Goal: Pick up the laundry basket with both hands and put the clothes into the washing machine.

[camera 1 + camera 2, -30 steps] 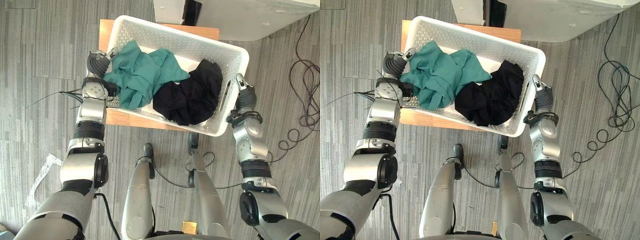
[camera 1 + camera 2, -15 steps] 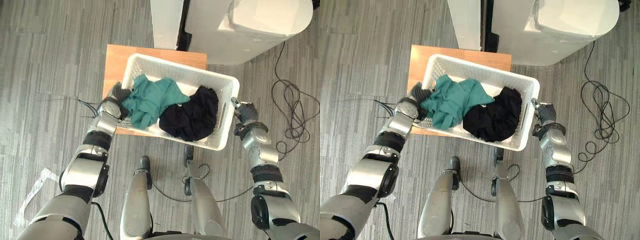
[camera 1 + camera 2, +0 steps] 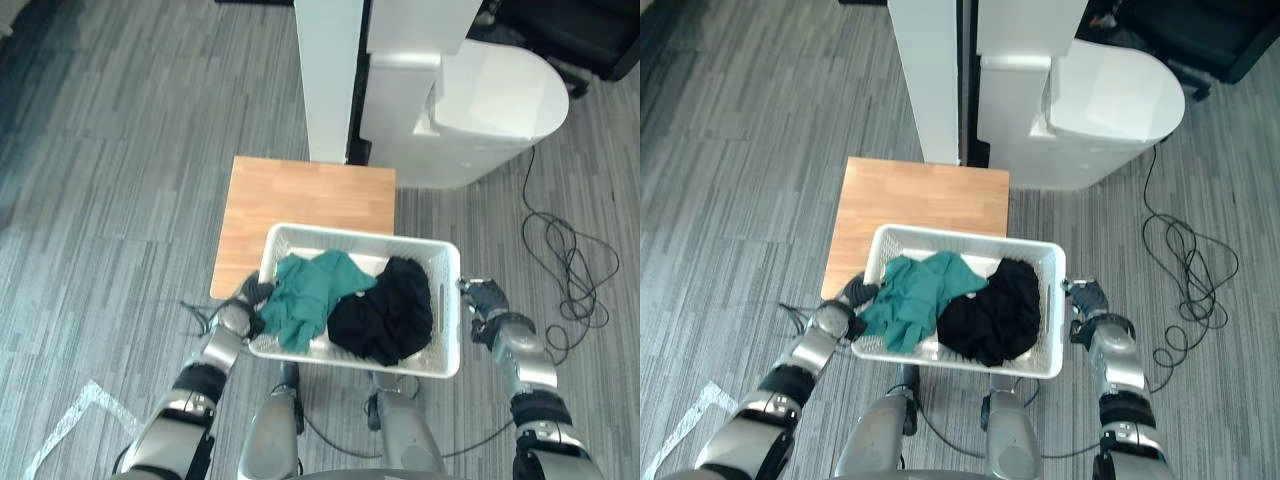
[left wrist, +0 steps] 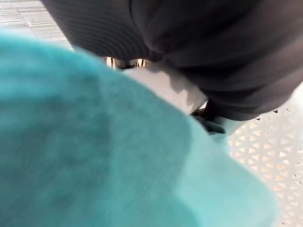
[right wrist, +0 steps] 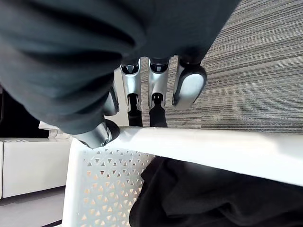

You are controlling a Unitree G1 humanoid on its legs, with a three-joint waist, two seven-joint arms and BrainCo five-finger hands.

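Observation:
The white laundry basket [image 3: 356,234] hangs in front of me, its far end over the near edge of the wooden table [image 3: 300,195]. In it lie a teal garment [image 3: 308,296] on the left and a black garment [image 3: 388,316] on the right. My left hand [image 3: 243,316] is at the basket's left end, with the teal garment [image 4: 94,156] draped over it. At the basket's right end my right hand [image 3: 487,300] is shut on the rim [image 5: 213,151]; its fingers [image 5: 158,80] curl under the rim from outside. The white washing machine [image 3: 490,105] stands beyond the table, at the right.
A tall white panel [image 3: 330,70] rises behind the table, left of the washing machine. Grey plank floor [image 3: 110,200] lies open to the left. A strip of white tape [image 3: 60,440] marks the floor at the lower left.
The whole view has pulled back and shows more floor and the washing machine. The basket has come off the table toward me, still between both hands.

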